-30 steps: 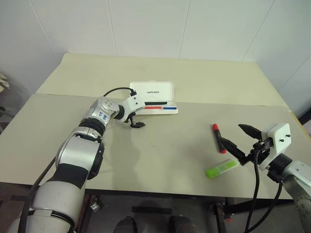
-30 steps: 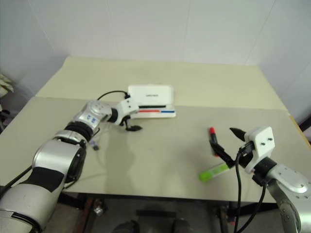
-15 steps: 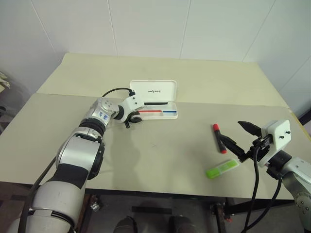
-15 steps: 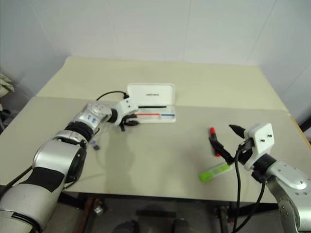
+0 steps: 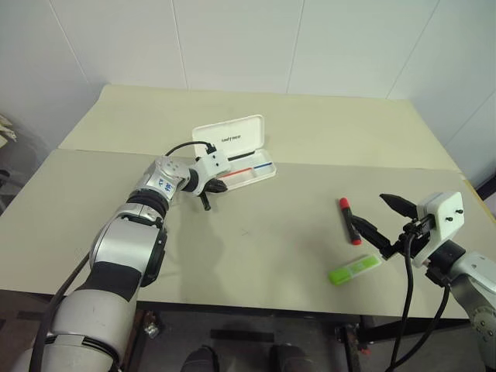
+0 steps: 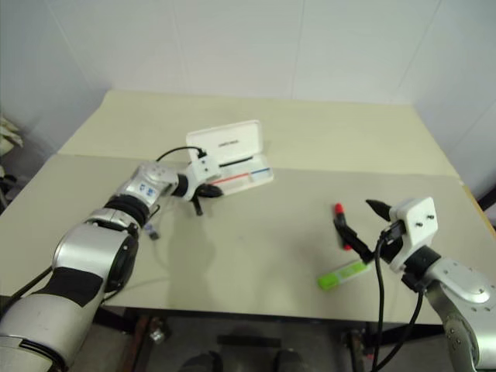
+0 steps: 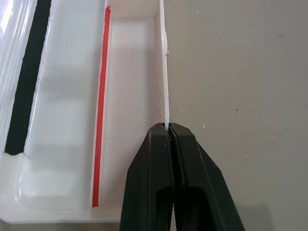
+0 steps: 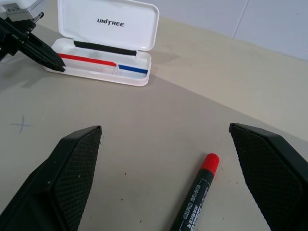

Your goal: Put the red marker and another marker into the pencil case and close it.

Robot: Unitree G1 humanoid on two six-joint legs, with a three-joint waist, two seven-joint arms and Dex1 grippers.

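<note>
Nearest, at the table's [image 5: 256, 256] front edge, the green highlighter [image 5: 353, 269] lies flat. Just beside it the right gripper [image 5: 381, 222] hangs with fingers spread wide, nothing between them, the red marker [image 5: 349, 220] resting under it. Farther back, the left gripper [image 5: 207, 198] is pinched tight on the front wall of the pencil case [image 5: 232, 153], which sits skewed, lid up, red and blue stripe showing inside.

Prob a lab/test room: bare beige table [image 5: 256, 256], plain white panel walls [image 5: 232, 39]
</note>
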